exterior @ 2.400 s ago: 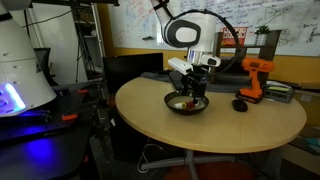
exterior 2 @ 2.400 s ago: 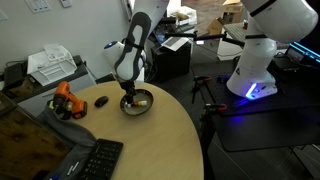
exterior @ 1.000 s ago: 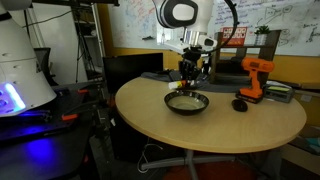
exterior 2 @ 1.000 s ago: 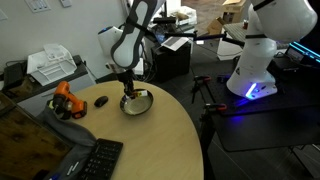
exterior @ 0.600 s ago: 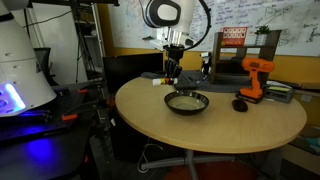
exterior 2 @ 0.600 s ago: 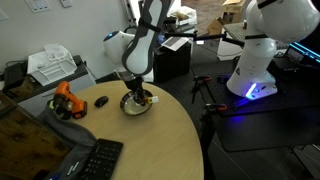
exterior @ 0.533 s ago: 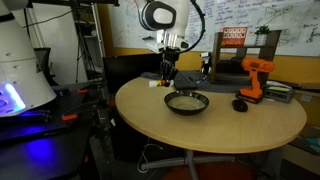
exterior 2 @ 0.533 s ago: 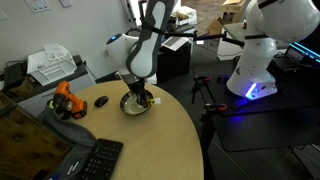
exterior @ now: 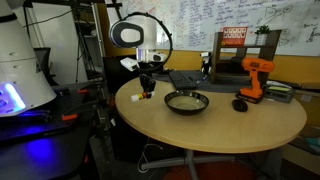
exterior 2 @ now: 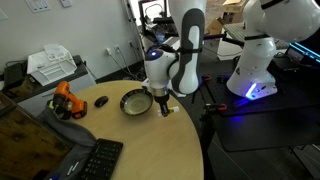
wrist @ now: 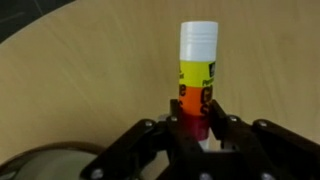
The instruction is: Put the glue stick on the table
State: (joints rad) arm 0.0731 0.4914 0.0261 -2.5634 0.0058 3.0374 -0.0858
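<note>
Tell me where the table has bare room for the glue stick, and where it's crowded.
Bare: the strip of table between the dark bowl and the rim, below the gripper holding the glue stick; also the wide front span from the bowl to the near rim. Crowded: the far side around the orange drill and the small black lump.

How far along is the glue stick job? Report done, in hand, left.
Done: the glue stick is out of the bowl, clamped in the gripper. In hand: the gripper holds it low over the table, beside the bowl. Left: set it down and release; it does not touch the top yet.
</note>
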